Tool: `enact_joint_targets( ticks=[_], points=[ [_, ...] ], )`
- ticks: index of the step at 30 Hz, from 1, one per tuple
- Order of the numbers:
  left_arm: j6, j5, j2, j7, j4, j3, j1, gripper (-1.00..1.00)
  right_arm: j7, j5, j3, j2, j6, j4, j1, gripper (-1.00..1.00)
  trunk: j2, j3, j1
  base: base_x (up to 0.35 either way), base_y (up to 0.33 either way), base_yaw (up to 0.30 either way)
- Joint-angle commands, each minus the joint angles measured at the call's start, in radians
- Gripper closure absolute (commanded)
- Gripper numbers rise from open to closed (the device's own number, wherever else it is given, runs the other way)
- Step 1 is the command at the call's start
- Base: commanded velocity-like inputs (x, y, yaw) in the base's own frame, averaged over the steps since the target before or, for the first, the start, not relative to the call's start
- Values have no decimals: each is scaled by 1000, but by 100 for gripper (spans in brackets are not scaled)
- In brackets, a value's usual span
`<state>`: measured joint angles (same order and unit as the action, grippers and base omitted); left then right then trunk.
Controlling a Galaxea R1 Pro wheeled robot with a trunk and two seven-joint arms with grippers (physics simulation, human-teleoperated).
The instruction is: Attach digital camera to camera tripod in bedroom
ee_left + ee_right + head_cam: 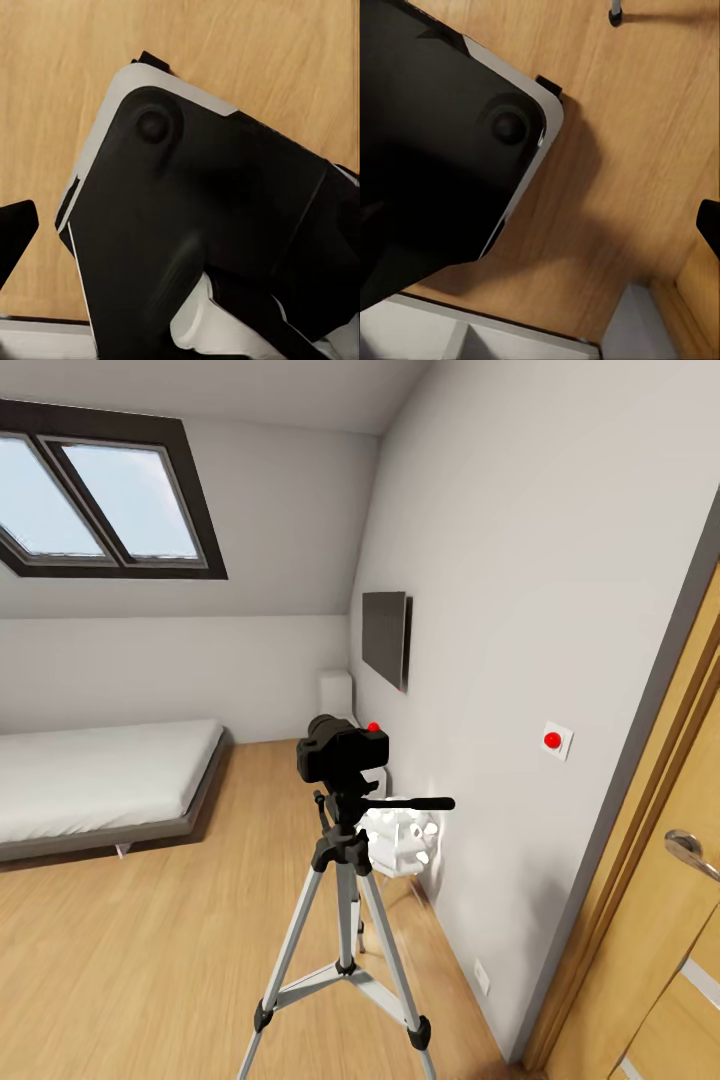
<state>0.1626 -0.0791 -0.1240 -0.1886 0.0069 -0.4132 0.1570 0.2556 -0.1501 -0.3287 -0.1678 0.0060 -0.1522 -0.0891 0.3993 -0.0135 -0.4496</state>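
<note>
Black digital camera [341,751] atop camera tripod [345,920], near wall [520,660].

An attic bedroom in a home is indicated: low grey bed [95,780], dark-framed skylight [100,495] in sloped ceiling, light wood floor [150,960], wooden door [670,920].

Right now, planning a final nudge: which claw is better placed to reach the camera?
Right, marginally: its wrist view catches a tripod foot; the digital camera already sits on the camera tripod.
</note>
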Motion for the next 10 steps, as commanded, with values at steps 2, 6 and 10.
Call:
enact_joint_targets(
  ticks=[2, 6, 10],
  points=[
    [5, -8, 11, -2, 1, -1, -3, -100, 4, -11, 4, 16, 0, 4, 0, -100, 1, 0, 0, 0, 0, 0],
    [5, -8, 23, -2, 1, -1, -7, -100, 4, -11, 4, 41, -1, 9, 0, -100, 1, 0, 0, 0, 0, 0],
    [5, -7, 26, -2, 0, 0, -9, -100, 4, -11, 4, 53, -1, 11, 0, -100, 1, 0, 0, 0, 0, 0]
  ],
)
